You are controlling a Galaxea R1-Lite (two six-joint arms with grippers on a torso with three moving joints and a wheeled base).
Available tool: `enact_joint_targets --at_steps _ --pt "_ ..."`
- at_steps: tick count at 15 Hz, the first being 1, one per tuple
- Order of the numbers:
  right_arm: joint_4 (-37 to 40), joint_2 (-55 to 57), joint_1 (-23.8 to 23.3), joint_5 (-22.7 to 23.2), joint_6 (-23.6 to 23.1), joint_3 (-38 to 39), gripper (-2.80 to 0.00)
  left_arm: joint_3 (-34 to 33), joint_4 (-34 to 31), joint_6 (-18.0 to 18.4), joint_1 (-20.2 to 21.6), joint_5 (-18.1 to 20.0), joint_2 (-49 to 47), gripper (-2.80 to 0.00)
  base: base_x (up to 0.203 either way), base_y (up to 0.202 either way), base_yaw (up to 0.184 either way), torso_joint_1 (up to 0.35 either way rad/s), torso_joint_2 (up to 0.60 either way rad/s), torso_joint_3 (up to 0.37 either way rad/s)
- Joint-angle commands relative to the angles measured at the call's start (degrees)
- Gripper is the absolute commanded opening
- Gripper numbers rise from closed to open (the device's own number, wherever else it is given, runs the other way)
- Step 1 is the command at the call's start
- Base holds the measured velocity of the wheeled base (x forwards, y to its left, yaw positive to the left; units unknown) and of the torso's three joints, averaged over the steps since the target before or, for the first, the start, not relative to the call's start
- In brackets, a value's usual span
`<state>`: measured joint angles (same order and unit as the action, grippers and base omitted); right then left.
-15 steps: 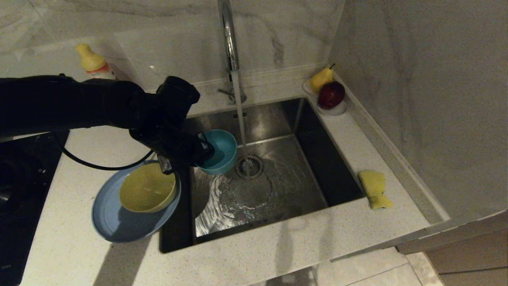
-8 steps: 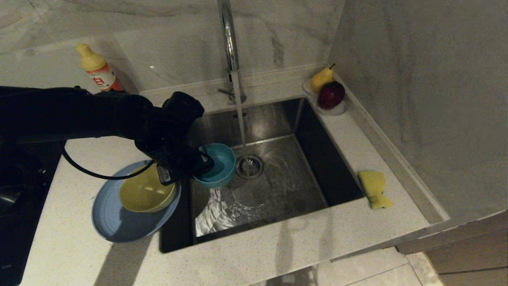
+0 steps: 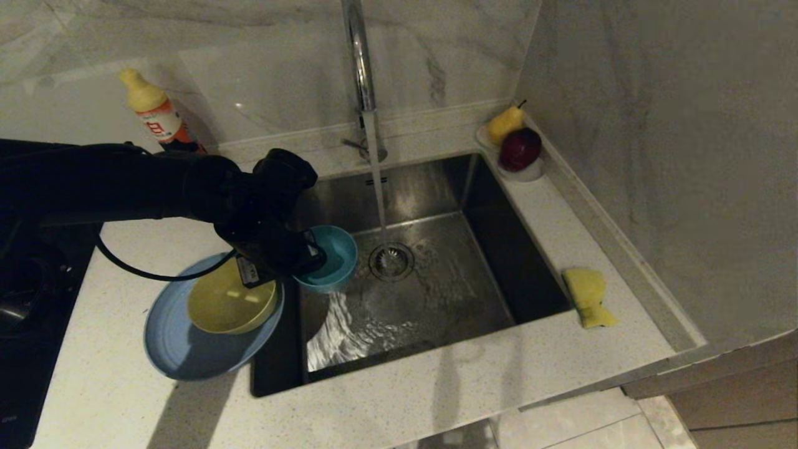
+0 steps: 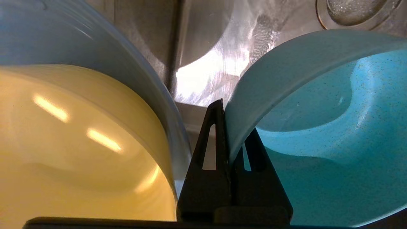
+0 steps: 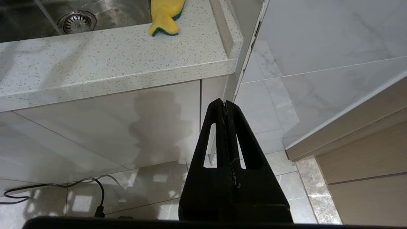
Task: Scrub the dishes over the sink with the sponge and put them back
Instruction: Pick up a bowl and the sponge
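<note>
teal bowl [image 3: 336,259] rim in left claw [image 4: 228,133] pinch, near side behind black wrist

The teal bowl [image 3: 333,259] hangs tilted above the sink [image 3: 436,299], by its left wall, rim pinched in the left claw [image 4: 226,127]. The yellow bowl [image 3: 230,305] sits upright on the periwinkle plate [image 3: 181,349], left of the sink. The yellow sponge [image 3: 588,296] lies crumpled on the surface to the right

Sink [image 3: 461,187]: brushed steel, wet sheen. Beside sink: speckled stone counter [image 3: 386,405], teal bowl [image 3: 336,259] and yellow bowl [image 3: 230,305] shiny plastic, spongy yellow sponge [image 3: 589,296].
</note>
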<state>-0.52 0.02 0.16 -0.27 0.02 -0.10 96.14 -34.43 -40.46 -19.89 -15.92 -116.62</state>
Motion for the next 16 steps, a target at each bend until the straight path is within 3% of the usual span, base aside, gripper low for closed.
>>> enact_joint_targets --at_steps 1,16 --pt "0.0 0.0 0.0 0.0 0.0 0.0 -2.80 0.0 -0.3 -0.2 0.6 -0.1 0.2 -2.80 0.000 0.000 0.000 0.000 0.00 0.000" --pt "0.0 0.0 0.0 0.0 0.0 0.0 -2.80 -5.3 0.7 3.0 10.3 0.2 4.6 -2.80 0.000 0.000 0.000 0.000 0.00 0.000"
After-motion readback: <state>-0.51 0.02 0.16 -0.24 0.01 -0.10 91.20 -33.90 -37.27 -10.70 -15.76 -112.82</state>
